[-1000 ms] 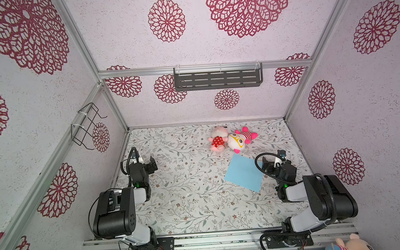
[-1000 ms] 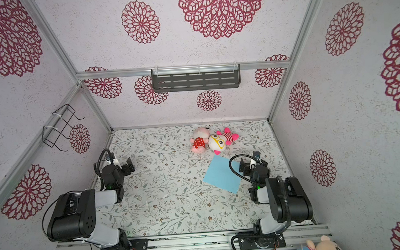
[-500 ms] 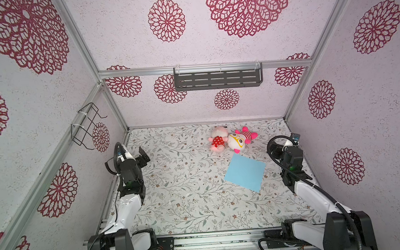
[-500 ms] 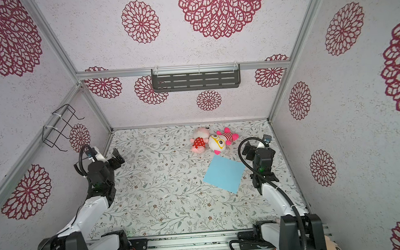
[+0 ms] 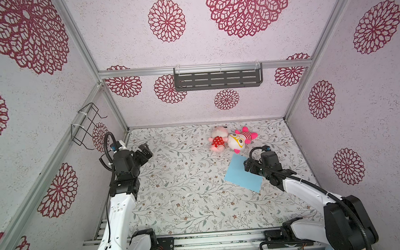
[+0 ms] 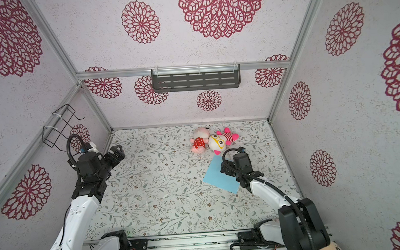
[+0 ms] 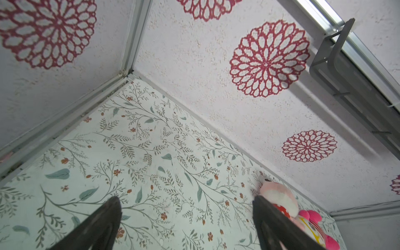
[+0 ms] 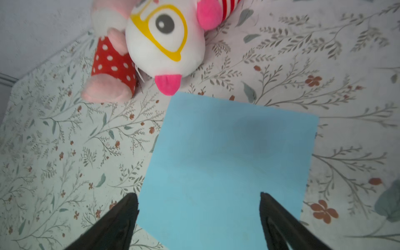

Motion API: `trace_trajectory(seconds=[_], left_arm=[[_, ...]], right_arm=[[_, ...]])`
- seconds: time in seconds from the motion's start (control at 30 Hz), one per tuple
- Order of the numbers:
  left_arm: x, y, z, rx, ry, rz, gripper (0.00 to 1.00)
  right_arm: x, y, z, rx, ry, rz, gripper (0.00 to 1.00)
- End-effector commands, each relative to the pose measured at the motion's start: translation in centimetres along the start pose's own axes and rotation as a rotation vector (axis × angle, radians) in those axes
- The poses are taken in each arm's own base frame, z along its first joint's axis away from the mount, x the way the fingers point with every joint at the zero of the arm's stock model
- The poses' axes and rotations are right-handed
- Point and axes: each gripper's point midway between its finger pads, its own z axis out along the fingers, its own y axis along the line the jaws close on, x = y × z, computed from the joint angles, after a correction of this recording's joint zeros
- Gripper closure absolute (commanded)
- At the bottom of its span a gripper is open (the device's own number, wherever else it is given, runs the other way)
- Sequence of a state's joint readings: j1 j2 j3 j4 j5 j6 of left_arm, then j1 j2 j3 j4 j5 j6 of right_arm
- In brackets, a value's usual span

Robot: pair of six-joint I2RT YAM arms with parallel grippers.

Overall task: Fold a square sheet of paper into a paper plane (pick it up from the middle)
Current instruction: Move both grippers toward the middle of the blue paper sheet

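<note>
The square sheet of paper (image 5: pixel 240 175) (image 6: pixel 220 179) (image 8: pixel 227 160) is light blue and lies flat and unfolded on the floral table, right of the middle. My right gripper (image 5: pixel 246 165) (image 6: pixel 223 168) (image 8: pixel 198 194) hovers over the sheet's right part, open, its two dark fingertips straddling bare paper with nothing between them. My left gripper (image 5: pixel 145 149) (image 6: pixel 118 151) (image 7: pixel 186 198) is open and empty above the table's far left, far from the sheet. No paper plane is in view.
Two pink plush toys (image 5: pixel 217 141) (image 5: pixel 240 139) (image 8: pixel 164 43) lie just beyond the sheet's far corner, near the back wall. A grey shelf (image 5: pixel 217 80) hangs on the back wall and a wire basket (image 5: pixel 87 125) on the left wall. Walls close in three sides.
Both arms have unfolded from the front rail and reached out. The right gripper swung from the right wall in over the paper. The left gripper rose over the left side. The paper has not moved.
</note>
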State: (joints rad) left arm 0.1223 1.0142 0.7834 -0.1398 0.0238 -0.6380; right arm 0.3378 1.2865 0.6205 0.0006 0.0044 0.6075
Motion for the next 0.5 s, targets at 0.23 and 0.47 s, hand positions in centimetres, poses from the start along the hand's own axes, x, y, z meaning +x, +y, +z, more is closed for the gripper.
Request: trace_trajectory(seconds=[0.23, 0.47], left_arm=[[1.8, -1.1, 0.8, 0.067, 0.096, -0.011, 0.03], [2.5, -1.2, 1.3, 0.077, 0.128, -0.02, 0.03]], right_arm=[[0.4, 3.8, 4.2, -0.05, 0.095, -0.002, 0.22], [1.8, 4.0, 6.7, -0.014, 0.161, -0.041, 0.24]])
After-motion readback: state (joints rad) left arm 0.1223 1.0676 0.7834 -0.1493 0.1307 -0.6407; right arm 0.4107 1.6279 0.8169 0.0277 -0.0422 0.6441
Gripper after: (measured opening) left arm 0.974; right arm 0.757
